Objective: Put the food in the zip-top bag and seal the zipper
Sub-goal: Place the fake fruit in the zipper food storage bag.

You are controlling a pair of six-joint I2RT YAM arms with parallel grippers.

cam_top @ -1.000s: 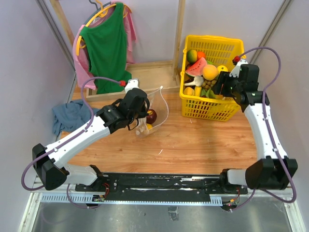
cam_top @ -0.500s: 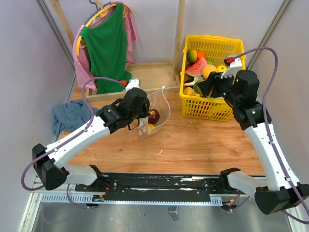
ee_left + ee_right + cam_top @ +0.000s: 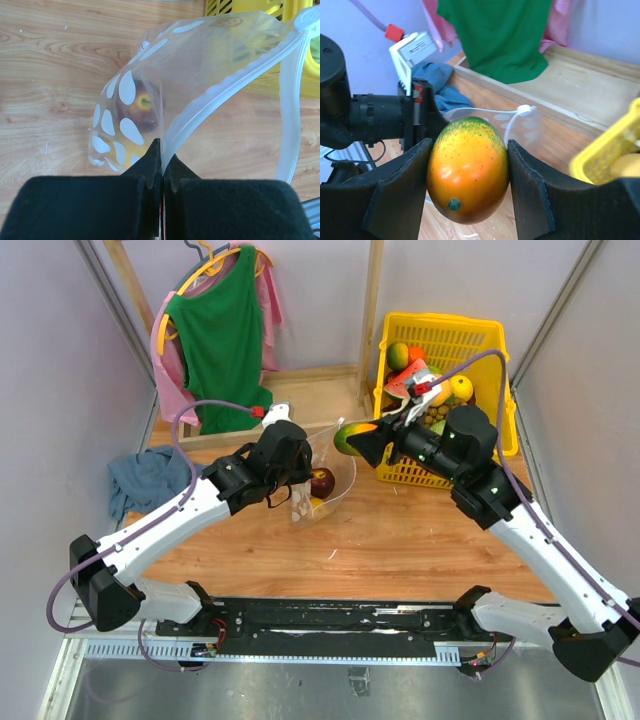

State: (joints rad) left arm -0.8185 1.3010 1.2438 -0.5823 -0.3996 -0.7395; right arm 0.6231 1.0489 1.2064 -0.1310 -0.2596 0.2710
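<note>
Right gripper (image 3: 468, 150) fingers are being pressed against both flanks of the green-orange mango (image 3: 467, 170), which is being carried in the air, stalk end towards the wrist camera. At the centre of the top view the mango (image 3: 352, 437) is being held just beside the raised rim of the zip-top bag (image 3: 338, 472); whether it is over the mouth cannot be told. The right arm is being stretched from the lower right corner up and leftward, its wrist lying across the near left corner of the yellow basket (image 3: 445, 319).

The left gripper (image 3: 161, 160) is being kept closed on the bag's edge, its black fingers pinched together where the zipper (image 3: 225, 92) begins. The pale strip is being held in an arc towards the upper right of the wrist picture, where it is being cut off by the frame. The left arm is being reached from the lower left corner diagonally to the centre, its wrist bent down over the bag.

Inside the bag a dark red fruit (image 3: 140, 107) is being seen through the dotted plastic, with something yellow (image 3: 312, 503) below it that is too blurred to name. The bag's left side is being covered by the left gripper (image 3: 297, 475) in the top view. The rest of the food is being kept in the basket, partly screened by the right arm.

Beyond lie the wooden table (image 3: 400, 530), a blue cloth (image 3: 145, 480) at the left, and a green shirt (image 3: 222, 330) at the upper left.
</note>
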